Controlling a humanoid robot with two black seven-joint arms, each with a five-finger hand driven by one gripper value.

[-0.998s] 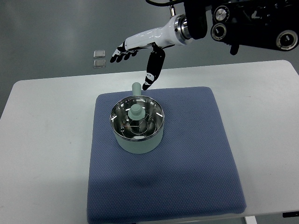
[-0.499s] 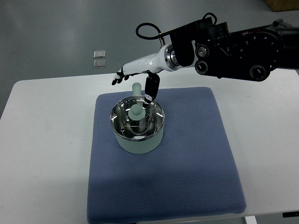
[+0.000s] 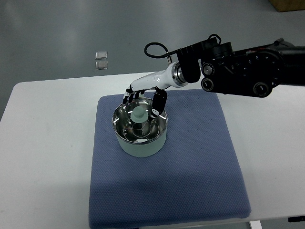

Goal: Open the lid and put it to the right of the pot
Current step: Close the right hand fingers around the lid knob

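i've got the right hand over the far rim of the pot, thumb hanging on the right of the knob, the other fingers bunched at the far-left rim, and nothing is gripped, fingers loosely spread around the knob and not closed on it. the lid sits seated on the pot, near the far-left part of the blue mat, which lies on the white table. the lid looks like glass with a shiny metal band, so i judge it rigid, moderately light, slick on the surface and breakable if dropped; the pale green knob at its centre is the only sensible place to take hold, pinched between thumb and fingers. a slip is my worry, since the knob looks small and smooth. i'd expect the lift to go straight up so the band clears the pot's rim without dragging the pot along. for room: the mat to the right of the pot is bare and wide, plenty of padded landing space well inside the mat's right edge. the pot's handle seems to be hidden under the hand at the far side. no left arm in view. two small clear squares lie on the floor beyond the table, out of the way.
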